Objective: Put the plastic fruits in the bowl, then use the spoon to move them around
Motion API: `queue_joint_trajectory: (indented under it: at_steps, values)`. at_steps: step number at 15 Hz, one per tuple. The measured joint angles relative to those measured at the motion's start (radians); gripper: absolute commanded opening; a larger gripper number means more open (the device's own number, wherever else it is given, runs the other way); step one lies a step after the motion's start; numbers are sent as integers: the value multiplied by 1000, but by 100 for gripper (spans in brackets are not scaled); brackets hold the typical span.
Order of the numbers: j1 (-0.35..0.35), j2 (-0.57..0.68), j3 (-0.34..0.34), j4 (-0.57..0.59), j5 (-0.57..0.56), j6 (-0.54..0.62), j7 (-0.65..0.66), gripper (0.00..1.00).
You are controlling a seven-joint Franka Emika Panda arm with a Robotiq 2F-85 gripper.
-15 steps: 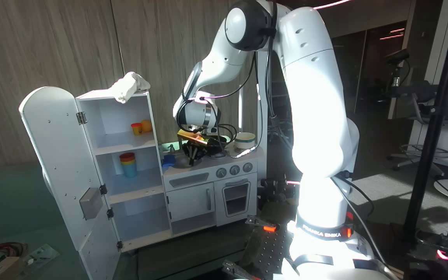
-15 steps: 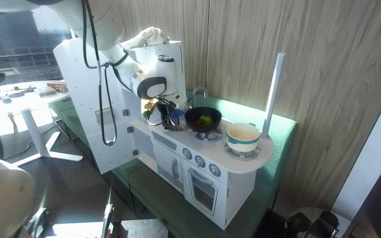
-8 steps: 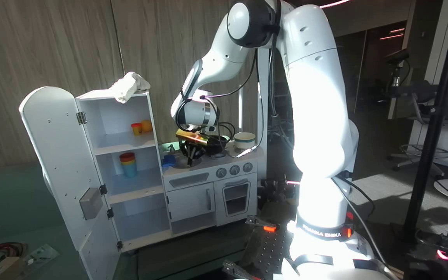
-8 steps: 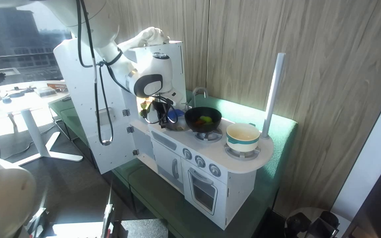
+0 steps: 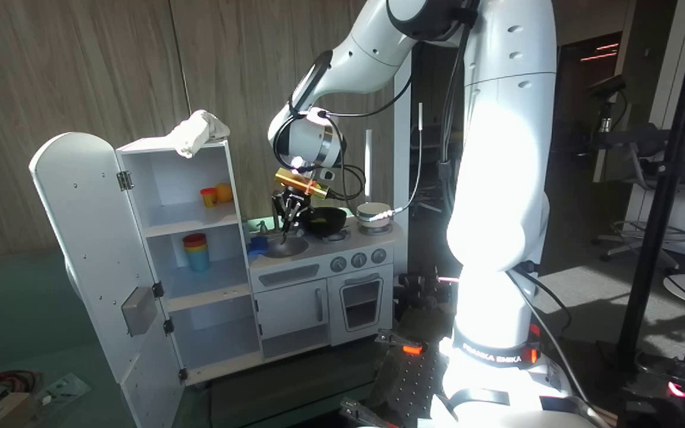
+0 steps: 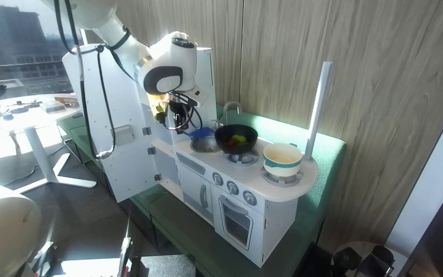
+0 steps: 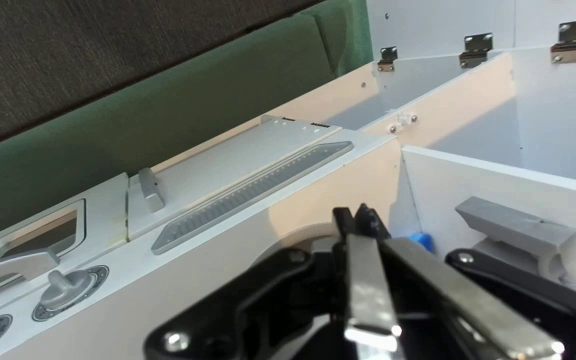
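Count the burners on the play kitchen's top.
2: one burner beneath the black bowl and another burner beneath the cream pot; both are partly hidden.

both exterior views: facing play-kitchen [image 6: 240, 202] | wrist view: close above counter [image 7: 178, 287]

Plastic fruits [image 6: 239, 138] are in the bowl [image 6: 240, 150], kinda middle of the table [image 6: 247, 174]. Pot [image 6: 282, 165] sits near the right edge, sink [image 6: 197, 148] toward the left.
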Motion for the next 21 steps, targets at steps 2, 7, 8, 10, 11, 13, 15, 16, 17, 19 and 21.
queue_joint_trajectory:
  at_steps: [2, 7, 8, 10, 11, 13, 15, 16, 17, 19, 21]
  values:
    - [-16, -68, -10, -18, 57, -41, -60, 2]
    - [-58, -178, -88, -39, 153, -143, -148, 2]
    - [-68, -187, -109, -40, 173, -161, -167, 2]
    - [-87, -195, -144, -40, 215, -185, -203, 2]
    - [-97, -197, -160, -40, 235, -194, -219, 2]
    - [-116, -196, -186, -40, 257, -204, -234, 2]
    - [-133, -191, -206, -40, 271, -218, -238, 2]
    - [-141, -186, -215, -37, 276, -234, -239, 2]
    - [-148, -180, -222, -33, 282, -252, -239, 2]
    - [-160, -160, -234, -15, 284, -301, -235, 2]
    - [-171, -129, -239, 13, 284, -338, -224, 2]
